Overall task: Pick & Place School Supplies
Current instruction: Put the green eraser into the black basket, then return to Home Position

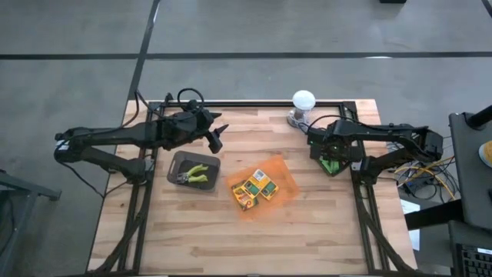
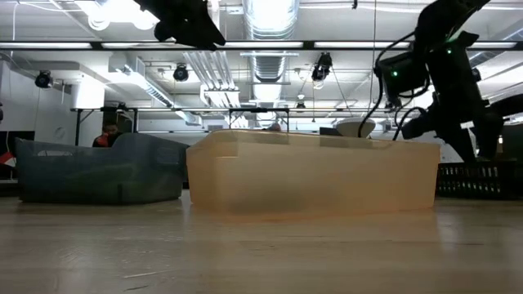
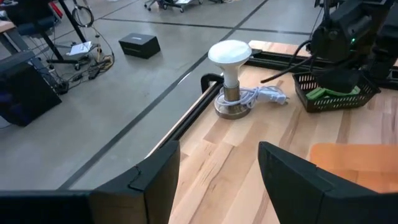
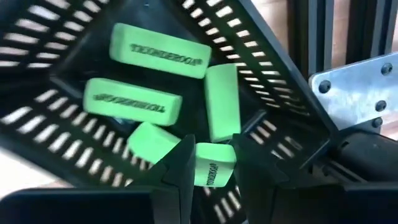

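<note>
Nearest the low camera, bare wooden table (image 2: 261, 245) is seen, and behind it the orange tray (image 2: 310, 173) with a grey bin (image 2: 98, 170) to its left. From above, three crayon boxes (image 1: 255, 188) are seen lying in the orange tray near the table's middle, and a plier-like tool (image 1: 194, 175) with yellow-green handles lies in the grey bin just left of it. A white lamp (image 1: 303, 101) with its cable is stood at the far edge, between the two arms.

A black slotted basket (image 4: 74, 81) is placed at the right side of the table, and green erasers (image 4: 160, 50) are held in it, four lying loose. The right gripper (image 4: 213, 167) is lowered into this basket, and a fifth green eraser is pinched upright between its narrowly parted fingers (image 4: 180, 168). The basket's walls are close around the gripper on both sides.

The left gripper (image 3: 217, 177) is held above the table at the far left, over the grey bin's far side and pointed towards the lamp; its fingers (image 3: 158, 171) are spread wide and nothing is held or touched by them.
</note>
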Robot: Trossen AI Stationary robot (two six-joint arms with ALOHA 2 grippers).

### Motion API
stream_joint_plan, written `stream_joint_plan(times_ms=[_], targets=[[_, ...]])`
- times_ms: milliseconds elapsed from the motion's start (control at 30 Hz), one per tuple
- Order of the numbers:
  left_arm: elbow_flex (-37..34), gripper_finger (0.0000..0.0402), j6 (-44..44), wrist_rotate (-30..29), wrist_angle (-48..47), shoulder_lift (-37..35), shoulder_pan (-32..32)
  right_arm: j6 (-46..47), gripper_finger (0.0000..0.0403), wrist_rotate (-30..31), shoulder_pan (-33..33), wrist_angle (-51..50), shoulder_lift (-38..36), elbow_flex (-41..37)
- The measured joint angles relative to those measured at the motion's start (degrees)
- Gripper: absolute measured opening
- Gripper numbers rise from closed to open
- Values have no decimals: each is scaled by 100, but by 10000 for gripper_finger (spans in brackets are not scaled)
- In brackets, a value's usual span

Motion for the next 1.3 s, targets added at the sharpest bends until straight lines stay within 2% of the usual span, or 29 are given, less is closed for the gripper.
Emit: stream_joint_plan(times_ms=[567,1067,1300], targets=[[0,222,107,0,0,0,47,-179,98,2,2,354,4,-161],[0,222,96,0,0,2,79,-387,179,28,2,429,4,-163],[0,222,99,0,0,2,82,-526,189,7,2,451,-2,-150]])
